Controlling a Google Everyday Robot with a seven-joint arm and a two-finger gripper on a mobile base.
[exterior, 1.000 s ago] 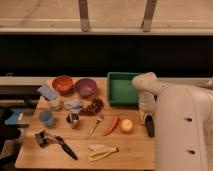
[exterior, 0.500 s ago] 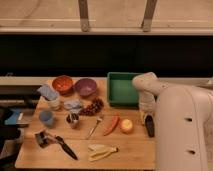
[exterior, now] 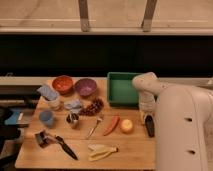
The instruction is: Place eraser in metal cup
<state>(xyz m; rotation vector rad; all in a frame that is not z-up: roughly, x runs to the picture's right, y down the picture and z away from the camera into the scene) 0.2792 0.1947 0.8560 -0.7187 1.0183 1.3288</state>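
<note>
The eraser (exterior: 149, 127) is seen lying flat on the counter (exterior: 130, 150), near its right edge and just to the right of the yellow fruit (exterior: 127, 126). Its long axis is judged to run front to back, roughly away from the camera, rather than across the counter.

The gripper (exterior: 145, 115) is found directly above the eraser's far end, hung from the white arm (exterior: 147, 85) that bends in from the right beside the green tray (exterior: 122, 89). The eraser thus lies right beneath the gripper and a little nearer the camera, so a short descent appears to be called for, not a sideways reach. A hold across the bar's short width would be expected to suit, with the jaws set crosswise to its length.

Whether the jaws are spread or clenched cannot be told. The eraser may already be touched, but the gripper's tip merges with the dark bar and this is left open.

The metal cup (exterior: 73, 120) is set upright well apart to the left, just right of the blue cup (exterior: 46, 117). The red pepper (exterior: 112, 125) and a slim utensil (exterior: 94, 127) lie between it and the eraser — a carry across them would be required.
</note>
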